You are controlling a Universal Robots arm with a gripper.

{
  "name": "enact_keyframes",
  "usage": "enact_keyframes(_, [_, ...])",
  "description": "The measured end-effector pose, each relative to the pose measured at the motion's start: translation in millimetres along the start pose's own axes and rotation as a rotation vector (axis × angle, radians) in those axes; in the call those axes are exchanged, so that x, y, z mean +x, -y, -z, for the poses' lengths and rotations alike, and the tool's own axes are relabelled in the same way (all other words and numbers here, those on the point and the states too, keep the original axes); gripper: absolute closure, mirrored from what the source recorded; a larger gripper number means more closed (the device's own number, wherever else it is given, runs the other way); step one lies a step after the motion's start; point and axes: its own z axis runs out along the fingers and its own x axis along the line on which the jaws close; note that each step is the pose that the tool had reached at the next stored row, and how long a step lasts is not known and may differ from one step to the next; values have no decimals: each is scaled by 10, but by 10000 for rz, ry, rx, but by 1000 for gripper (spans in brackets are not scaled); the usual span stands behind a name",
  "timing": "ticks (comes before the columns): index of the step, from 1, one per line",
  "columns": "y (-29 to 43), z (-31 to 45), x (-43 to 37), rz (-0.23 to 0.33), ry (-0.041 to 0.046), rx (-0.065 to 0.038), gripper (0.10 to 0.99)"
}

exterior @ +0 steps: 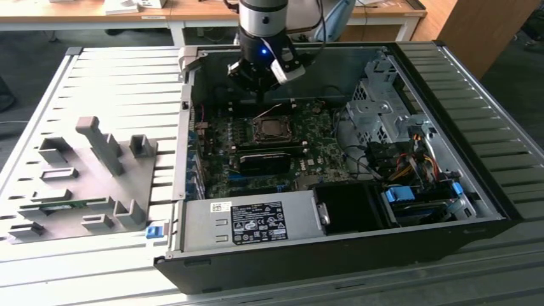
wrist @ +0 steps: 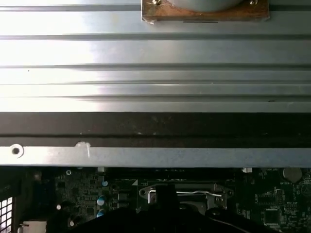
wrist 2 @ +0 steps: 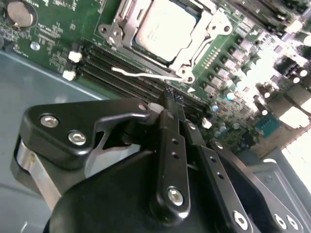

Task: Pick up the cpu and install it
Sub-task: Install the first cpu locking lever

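Just beyond the claw's [wrist 2: 171, 99] fingertips, the cpu [wrist 2: 165, 29] lies flat in its socket [wrist 2: 204, 30] on the green motherboard [exterior: 293, 143], the metal frame folded down around it. The claw carries nothing; its black fingers [wrist 2: 172, 141] are drawn narrow, nearly together. The chip is a thin, stiff square with a smooth brushed-silver lid, likely light and slippery, and fragile underneath; its bare edges are the sensible hold. A bent wire lever [wrist 2: 146, 75] lies between claw and socket.

Slatted table [exterior: 476, 95] bearing computer case [exterior: 340, 255]
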Motion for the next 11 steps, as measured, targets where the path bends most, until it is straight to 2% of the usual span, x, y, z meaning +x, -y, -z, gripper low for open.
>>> enact_keyframes(5, [6,-72,-13,318,-27,3,980])
enact_keyframes(11, [6,-104,-79,260,-22,5,980])
